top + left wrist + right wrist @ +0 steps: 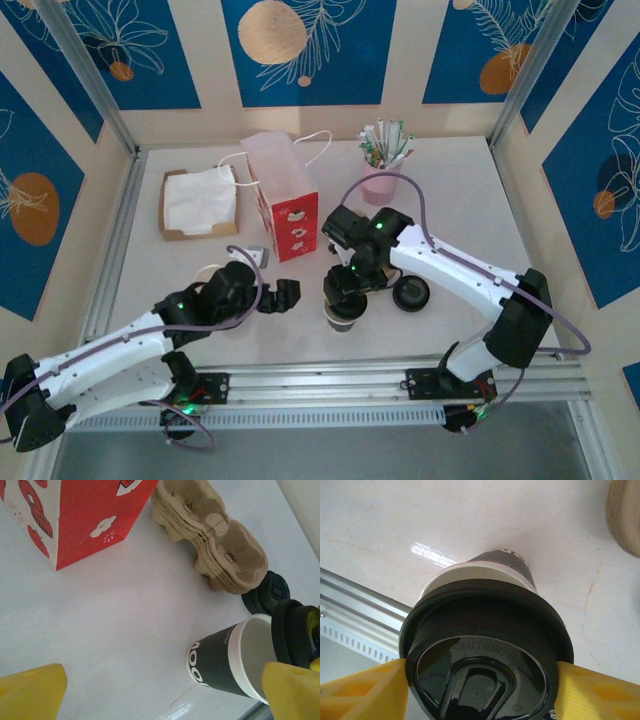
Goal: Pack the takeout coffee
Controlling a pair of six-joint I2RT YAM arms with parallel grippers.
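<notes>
The right end effector [482,680] was closed partway on a lid over the takeout coffee [485,630]. Its yellow fingers [360,690] pressed against opposite sides of the cup's round black lid, with the dark-banded paper body standing open and separate below the grip. In the top view the cup sat directly under this end effector, at the near part of the counter [470,210].

The left end effector [285,295] stood fully open with nothing between its fingers, just to the left of the cup and level with it. From its wrist camera the coffee lay ahead and toward its right finger, white inner wall and black lid both showing.

A flat black lid [411,293] lay on the counter just right of the right end effector. A stack of pulp cup carriers [215,545] sat beyond the cup, touching that loose lid's far edge. The red-and-white bag [285,215] stood upright beyond the left end effector. A pink cup of sticks [382,180] stood farther back, beyond the right end effector, and a napkin box [197,203] lay well off to the far left.
</notes>
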